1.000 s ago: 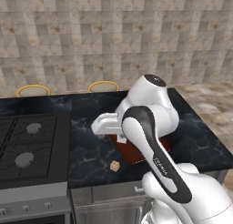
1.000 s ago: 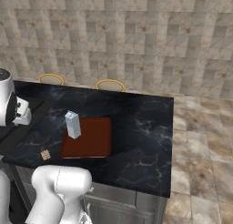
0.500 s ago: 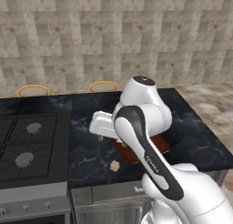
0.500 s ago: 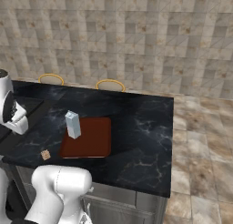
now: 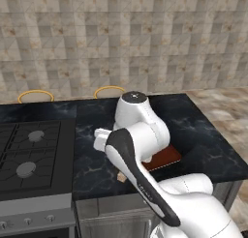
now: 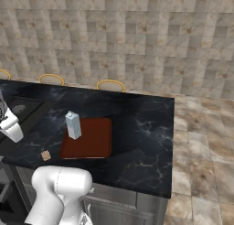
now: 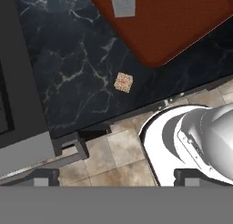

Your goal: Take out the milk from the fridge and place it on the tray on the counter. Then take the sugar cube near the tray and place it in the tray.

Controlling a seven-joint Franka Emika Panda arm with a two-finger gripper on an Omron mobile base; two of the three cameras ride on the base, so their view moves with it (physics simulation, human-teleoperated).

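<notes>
The milk [image 6: 73, 125], a white carton with a gabled top, stands upright on the left part of the reddish-brown tray [image 6: 93, 141] on the black counter [image 6: 137, 123]. The tan sugar cube [image 6: 45, 155] lies on the counter left of the tray, near the front edge. In the hand view the sugar cube [image 7: 123, 81] is just above centre, with the tray [image 7: 173, 22] and the milk's lower part beyond it. My gripper [image 7: 117, 181] hovers above the cube, open, its tips wide apart and holding nothing. The fridge is out of view.
A black gas stovetop [image 5: 29, 152] lies left of the counter, and its edge [image 7: 18, 63] runs along the left of the hand view. My own arm [image 5: 140, 135] hides most of the tray [image 5: 164, 158] in the left base view. Tiled floor [image 6: 201, 141] is to the right.
My hand has swung away from the tray toward the stove side and now hangs over the sugar cube. The milk, the tray and the cube have stayed put.
</notes>
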